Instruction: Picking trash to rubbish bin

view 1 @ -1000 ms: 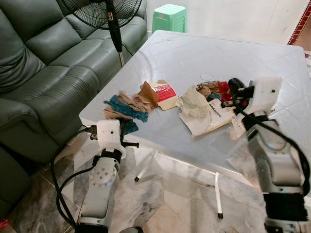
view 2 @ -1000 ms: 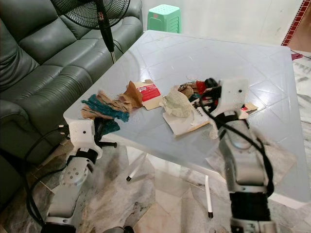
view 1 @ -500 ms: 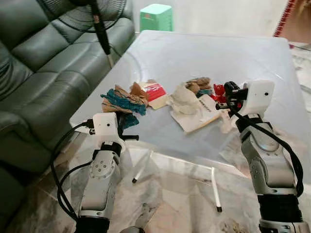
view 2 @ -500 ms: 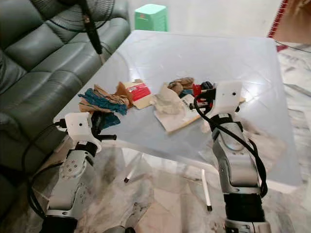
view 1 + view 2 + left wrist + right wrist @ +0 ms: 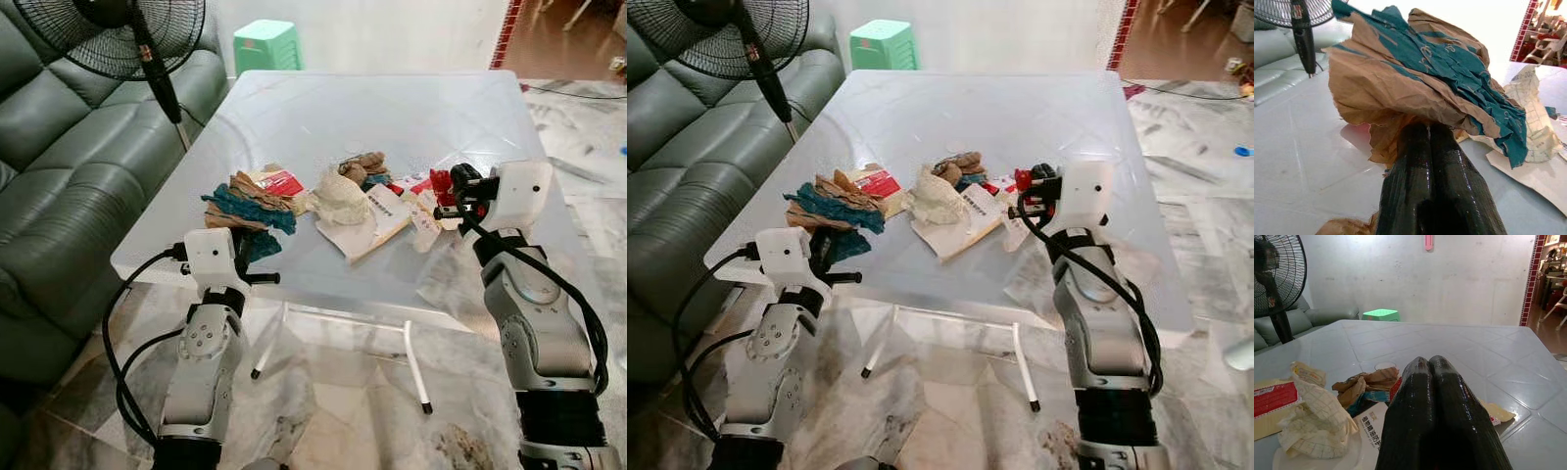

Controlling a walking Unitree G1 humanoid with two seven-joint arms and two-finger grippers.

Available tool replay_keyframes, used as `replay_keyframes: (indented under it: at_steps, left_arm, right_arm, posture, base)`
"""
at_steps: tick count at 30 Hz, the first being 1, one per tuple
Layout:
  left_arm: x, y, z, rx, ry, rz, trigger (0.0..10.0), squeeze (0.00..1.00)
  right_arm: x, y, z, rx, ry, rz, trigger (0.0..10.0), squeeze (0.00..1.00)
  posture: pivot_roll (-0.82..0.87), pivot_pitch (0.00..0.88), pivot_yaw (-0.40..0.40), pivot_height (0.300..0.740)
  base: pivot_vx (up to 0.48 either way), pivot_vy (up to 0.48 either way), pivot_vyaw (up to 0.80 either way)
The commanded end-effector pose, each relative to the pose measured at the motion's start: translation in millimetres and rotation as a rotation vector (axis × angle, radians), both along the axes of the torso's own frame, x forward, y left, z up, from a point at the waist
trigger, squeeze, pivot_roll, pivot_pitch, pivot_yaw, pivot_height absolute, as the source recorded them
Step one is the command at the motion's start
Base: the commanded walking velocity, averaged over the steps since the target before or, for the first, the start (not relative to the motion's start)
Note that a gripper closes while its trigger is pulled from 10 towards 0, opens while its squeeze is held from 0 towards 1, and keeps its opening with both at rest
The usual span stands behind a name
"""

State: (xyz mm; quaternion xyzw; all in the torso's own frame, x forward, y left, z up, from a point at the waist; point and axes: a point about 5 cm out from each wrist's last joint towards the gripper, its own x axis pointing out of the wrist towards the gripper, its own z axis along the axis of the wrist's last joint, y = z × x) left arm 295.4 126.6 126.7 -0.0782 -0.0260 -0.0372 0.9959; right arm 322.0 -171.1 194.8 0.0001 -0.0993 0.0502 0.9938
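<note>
A pale grey-white table (image 5: 323, 108) holds crumpled brown and teal paper (image 5: 245, 201), a cream wrapper (image 5: 341, 199) with a fine grid pattern, and a red-labelled card (image 5: 281, 183). To the left are a dark green sofa (image 5: 59, 186) and black fan (image 5: 108, 34); a mint-green stool (image 5: 266, 44) stands beyond the table.

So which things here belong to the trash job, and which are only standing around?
Part of the job:
- brown and teal crumpled paper, at the left gripper
- white crumpled wrapper
- red and white carton
- flat printed paper
- red scrap, by the right gripper

Only standing around:
- fan
- sofa
- green stool
- table
</note>
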Motion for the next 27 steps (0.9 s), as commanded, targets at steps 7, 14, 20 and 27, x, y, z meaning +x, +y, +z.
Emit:
replay_keyframes:
  at_steps: [7, 14, 20, 27]
  left_arm:
    - [0.9, 3.5, 2.0, -0.02, 0.007, 0.005, 0.0, 0.0]
    - [0.6, 4.1, 1.5, -0.023, 0.014, 0.001, 0.0, 0.0]
    - [0.8, 4.7, 1.4, -0.024, 0.017, -0.002, 0.0, 0.0]
    - [1.3, 6.0, 1.1, -0.025, 0.021, 0.001, 0.0, 0.0]
  right_arm:
    - [1.2, 2.8, 2.7, 0.007, -0.012, 0.007, 0.0, 0.0]
    - [2.4, 2.3, 3.0, 0.011, -0.014, 0.004, 0.0, 0.0]
    - [2.7, 2.9, 2.8, 0.015, -0.013, 0.002, 0.0, 0.0]
    - [3.6, 3.1, 2.7, 0.017, -0.013, 0.001, 0.0, 0.0]
  posture:
    - [-0.05, 0.037, 0.072, 0.74]
    - [-0.05, 0.038, 0.074, 0.74]
    - [-0.04, 0.039, 0.075, 0.74]
    - [-0.04, 0.039, 0.073, 0.74]
  base:
    - [0.0, 0.042, 0.0]
    - [0.0, 0.322, 0.0]
    - [0.0, 0.368, 0.0]
    - [0.0, 0.419, 0.0]
